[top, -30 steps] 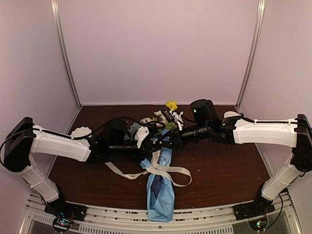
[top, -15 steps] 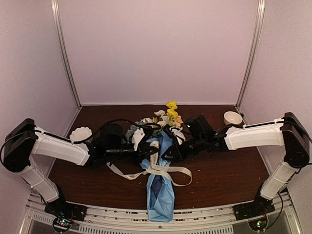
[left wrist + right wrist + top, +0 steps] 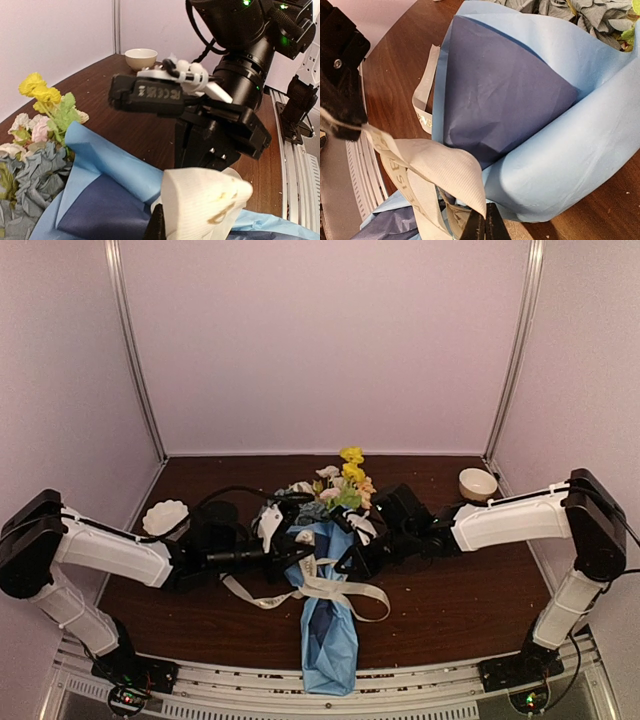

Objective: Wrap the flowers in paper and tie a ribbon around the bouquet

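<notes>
The bouquet (image 3: 328,585) lies in the middle of the worktop (image 3: 460,590). Its narrow end points at the near edge and runs out over the metal rail (image 3: 420,680) there. The flowers (image 3: 345,485) spill out of the wide end toward the far edge, yellow blooms on top, with pink, white and dusty-blue ones below. The paper (image 3: 328,635) forms a loose cone, light blue outside, and the right wrist camera sees its dark navy inside at the open mouth.

The ribbon (image 3: 350,592) crosses the cone about halfway along. One loop trails onto the wood to the right and a tail runs off to the left. Both arms come in low, one from each side, and meet over the wrap.

The left gripper (image 3: 346,125) is clamped on the ribbon, and a cream strand runs taut from its black tip across the paper. Its own camera shows a bunched fold of ribbon right at its fingers. The right gripper (image 3: 481,226) is pinched together on a fold of the same ribbon, just above the blue paper.

A cream bowl (image 3: 477,482) stands near the far right corner. A white scalloped bowl (image 3: 165,517) sits toward the left edge, beside the left arm. Both are well apart from the bouquet.
</notes>
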Robot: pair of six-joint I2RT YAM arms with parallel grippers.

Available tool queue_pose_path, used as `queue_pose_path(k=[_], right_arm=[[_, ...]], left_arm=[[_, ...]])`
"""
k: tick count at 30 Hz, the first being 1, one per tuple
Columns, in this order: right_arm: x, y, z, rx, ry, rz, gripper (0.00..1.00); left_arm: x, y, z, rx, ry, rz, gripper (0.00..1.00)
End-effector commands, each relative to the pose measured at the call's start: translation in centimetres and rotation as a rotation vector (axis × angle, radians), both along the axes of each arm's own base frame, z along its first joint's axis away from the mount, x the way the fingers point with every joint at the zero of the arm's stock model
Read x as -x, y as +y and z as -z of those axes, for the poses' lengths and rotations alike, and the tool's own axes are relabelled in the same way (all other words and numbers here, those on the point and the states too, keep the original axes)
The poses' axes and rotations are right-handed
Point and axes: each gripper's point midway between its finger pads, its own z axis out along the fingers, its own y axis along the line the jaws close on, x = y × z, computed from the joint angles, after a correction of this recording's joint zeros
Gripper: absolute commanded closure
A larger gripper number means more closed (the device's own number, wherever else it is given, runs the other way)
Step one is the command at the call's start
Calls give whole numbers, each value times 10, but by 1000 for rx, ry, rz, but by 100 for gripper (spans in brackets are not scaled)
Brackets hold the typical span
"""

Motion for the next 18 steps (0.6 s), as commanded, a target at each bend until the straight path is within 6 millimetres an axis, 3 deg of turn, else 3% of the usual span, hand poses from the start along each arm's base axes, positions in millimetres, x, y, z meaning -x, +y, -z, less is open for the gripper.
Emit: queue_pose_path(k=[1, 4, 8, 10, 13, 18], right_arm=[[-3, -7, -13, 12, -55, 26, 100], [1, -9, -20, 2, -67, 17, 100], [8, -5, -30, -27, -70, -23, 100], [9, -5, -33, -22, -75, -34, 100], [11, -4, -37, -21, -80, -54, 100], [15, -2, -40, -23, -71, -80, 100]], left_arm=[[-16, 32, -15, 89, 12, -159, 97], [-24, 62, 0, 54, 47, -289, 81], [0, 73, 8, 54, 75, -226, 46], [10, 79, 15, 41, 87, -205, 35], [14, 91, 18, 20, 69, -227, 36], [25, 84, -18, -67, -180, -182, 43]])
